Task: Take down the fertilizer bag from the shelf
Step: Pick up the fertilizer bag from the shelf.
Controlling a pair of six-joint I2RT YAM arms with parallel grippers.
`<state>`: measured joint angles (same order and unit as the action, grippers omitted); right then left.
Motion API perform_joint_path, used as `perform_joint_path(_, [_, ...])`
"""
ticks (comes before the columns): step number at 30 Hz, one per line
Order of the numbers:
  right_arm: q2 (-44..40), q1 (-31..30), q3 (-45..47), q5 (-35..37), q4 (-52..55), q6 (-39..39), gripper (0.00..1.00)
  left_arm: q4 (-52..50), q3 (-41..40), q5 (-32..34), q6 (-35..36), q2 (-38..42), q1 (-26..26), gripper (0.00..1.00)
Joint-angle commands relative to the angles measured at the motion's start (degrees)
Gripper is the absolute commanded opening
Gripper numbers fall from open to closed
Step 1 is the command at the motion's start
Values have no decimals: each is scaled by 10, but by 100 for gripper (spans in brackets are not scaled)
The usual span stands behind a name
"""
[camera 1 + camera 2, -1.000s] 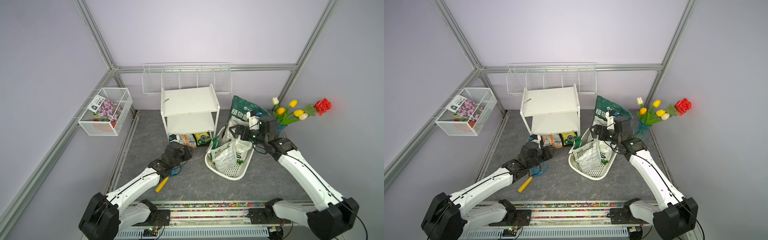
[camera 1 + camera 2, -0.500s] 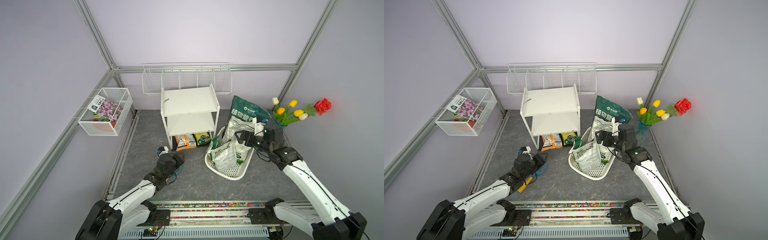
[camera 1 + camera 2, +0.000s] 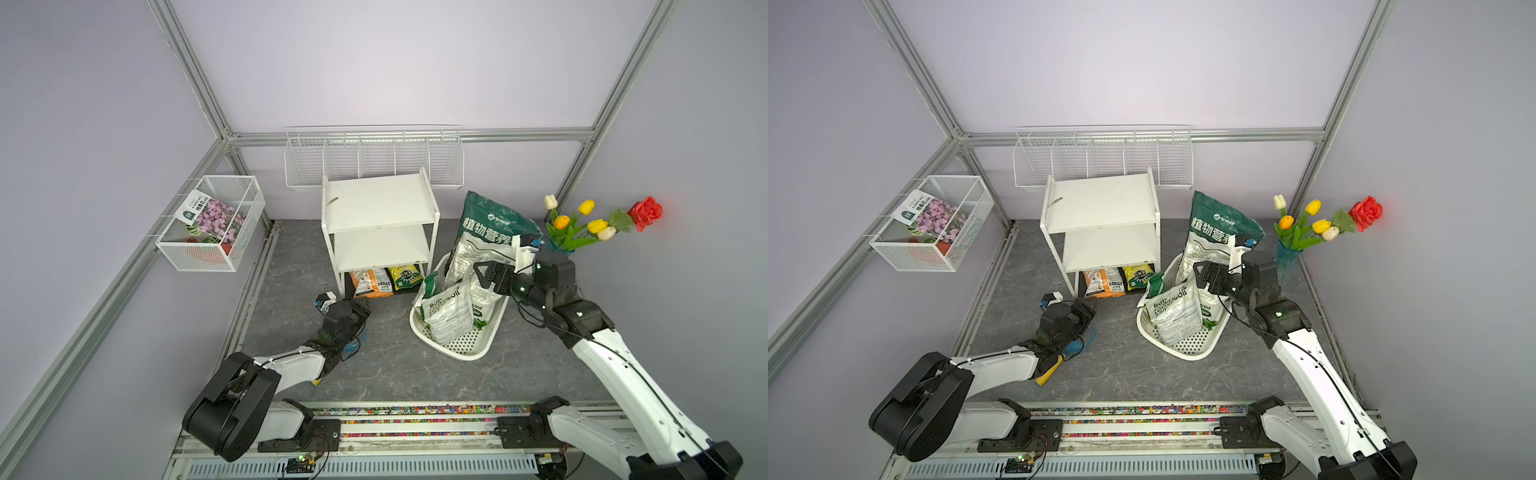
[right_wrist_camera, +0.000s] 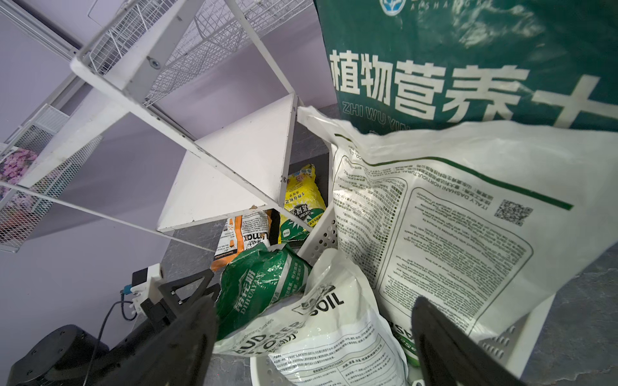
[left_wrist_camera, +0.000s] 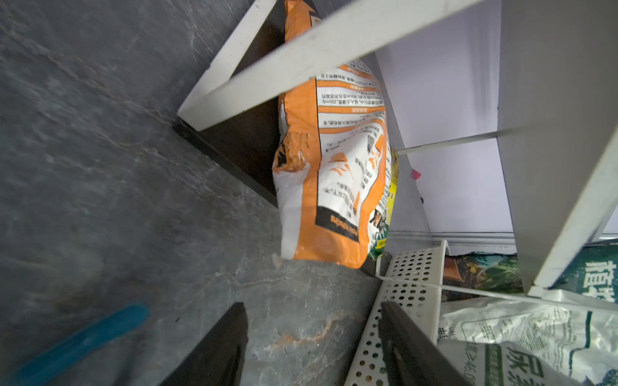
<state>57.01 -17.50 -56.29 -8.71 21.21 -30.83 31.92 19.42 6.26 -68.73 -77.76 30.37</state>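
Where the shelf point(image 3: 376, 203) stands at twelve o'clock on the grey floor, against the far wall, its top and middle boards are bare. Only the bottom tier holds anything. An orange bag point(image 3: 371, 283) and a yellow bag point(image 3: 405, 277) lie there side by side, the orange one at nine o'clock of the yellow. The print is too small to tell which bag is the fertilizer. In the left wrist view the orange bag's end reaches past the tier's front edge onto the floor.

At seven o'clock of that bag, near but not touching, the left gripper point(image 5: 311, 305) sits low over the floor. Its fingers are spread and nothing is between them.

At four o'clock of the shelf, a white perforated basket point(image 3: 457, 353) holds a soil bag point(image 3: 449, 309), a small green bag point(image 3: 430, 282) and a tall white bag point(image 3: 473, 253). The right gripper point(image 3: 484, 276) hangs over these with its fingers released wide, grasping nothing. A dark green sack point(image 3: 494, 216) stands behind the basket at twelve o'clock, and a vase of flowers point(image 3: 582, 224) stands at two o'clock.
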Motion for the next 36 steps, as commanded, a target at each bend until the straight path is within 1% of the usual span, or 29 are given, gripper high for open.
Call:
perform_joint_path(1, [-15,1,15,11,-8,-5,93,45,26,17,1,-29,-4,66])
perform_joint_path(11, [-22,1,16,18,-10,-6,93,111,61,11,-32,-135,-11,66])
perform_joint_path(15, [-26,1,16,23,-8,-3,93,127,62,15,-35,-154,-12,62])
perform_joint_path(18, [-27,1,18,24,-6,-1,92,129,64,16,-26,-159,-13,55])
perform_joint_path(21, [-27,1,24,15,-10,-7,91,141,66,4,-13,-163,-14,39])
perform_joint_path(24, [-26,1,32,9,-13,-12,90,149,75,-22,1,-174,-18,27])
perform_joint_path(25, [-25,1,33,9,-14,-13,90,150,78,-30,6,-177,-18,20])
perform_joint_path(27, [-27,1,35,6,-15,-15,89,158,84,-51,15,-188,-22,1])
perform_joint_path(32, [-33,1,34,9,-13,-14,88,187,82,-74,2,-207,-25,0])
perform_joint_path(36, [-36,1,34,9,-12,-12,88,197,76,-93,5,-194,-25,0])
